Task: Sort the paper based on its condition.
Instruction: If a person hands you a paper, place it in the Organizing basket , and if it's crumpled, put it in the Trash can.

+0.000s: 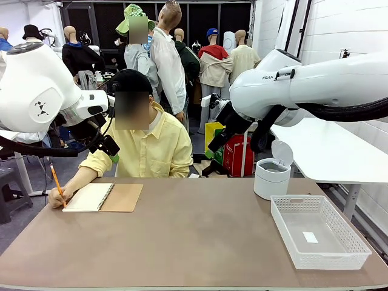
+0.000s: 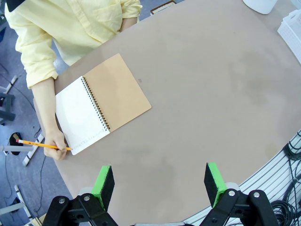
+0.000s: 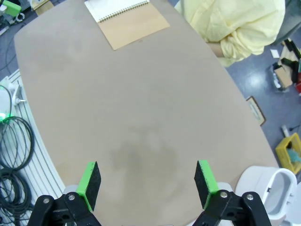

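Left gripper [image 2: 160, 184] and right gripper [image 3: 148, 184] hang wide open, empty. The paper [image 2: 79, 114], 1 white page, sits in the notebook [image 2: 120, 92] well beyond the left fingers [image 2: 104, 186]; sorting likely waits until a sheet is freed.
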### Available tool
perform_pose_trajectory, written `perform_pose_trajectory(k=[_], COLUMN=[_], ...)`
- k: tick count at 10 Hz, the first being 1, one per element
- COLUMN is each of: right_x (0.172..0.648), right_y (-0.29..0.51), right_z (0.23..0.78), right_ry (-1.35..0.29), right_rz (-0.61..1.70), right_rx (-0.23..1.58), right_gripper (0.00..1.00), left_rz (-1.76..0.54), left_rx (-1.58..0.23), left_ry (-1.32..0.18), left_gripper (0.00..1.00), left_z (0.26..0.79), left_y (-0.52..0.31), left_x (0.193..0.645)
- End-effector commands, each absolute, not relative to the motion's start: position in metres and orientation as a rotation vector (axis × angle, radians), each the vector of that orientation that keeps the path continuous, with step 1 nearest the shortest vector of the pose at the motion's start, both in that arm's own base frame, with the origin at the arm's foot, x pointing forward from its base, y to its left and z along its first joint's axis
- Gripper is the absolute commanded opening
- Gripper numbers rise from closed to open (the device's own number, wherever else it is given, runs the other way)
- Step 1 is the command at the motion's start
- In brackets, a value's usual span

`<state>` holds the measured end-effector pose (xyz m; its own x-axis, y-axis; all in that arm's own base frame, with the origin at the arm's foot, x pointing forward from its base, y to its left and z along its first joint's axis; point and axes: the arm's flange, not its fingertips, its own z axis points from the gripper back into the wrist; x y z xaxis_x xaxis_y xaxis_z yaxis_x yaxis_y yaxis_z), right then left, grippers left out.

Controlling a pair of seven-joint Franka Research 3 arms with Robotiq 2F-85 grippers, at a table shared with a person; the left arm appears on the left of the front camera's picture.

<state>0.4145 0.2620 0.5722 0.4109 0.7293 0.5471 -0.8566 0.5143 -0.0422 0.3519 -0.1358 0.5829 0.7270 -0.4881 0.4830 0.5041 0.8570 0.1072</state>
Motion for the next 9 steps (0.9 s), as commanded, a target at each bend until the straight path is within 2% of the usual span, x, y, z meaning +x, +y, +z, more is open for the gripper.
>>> perform_pose_trajectory(k=[1,9], right_x=[0.4145,0.4145], right_y=[0.2624,0.2624], right_z=[0.5711,0.5711], right_ry=[-0.547,-0.547], right_rz=[1.011,1.011], right_rx=[0.258,0.258], right_gripper=[1.00,1.00], left_rz=[-0.547,-0.547], left_rx=[-0.036,-0.036], left_ry=[-0.529,-0.529], left_gripper=[1.00,1.00], left_z=[0.5832,0.5832], left_y=[-0.1351,-0.1351], left_x=[0.3521,0.3521])
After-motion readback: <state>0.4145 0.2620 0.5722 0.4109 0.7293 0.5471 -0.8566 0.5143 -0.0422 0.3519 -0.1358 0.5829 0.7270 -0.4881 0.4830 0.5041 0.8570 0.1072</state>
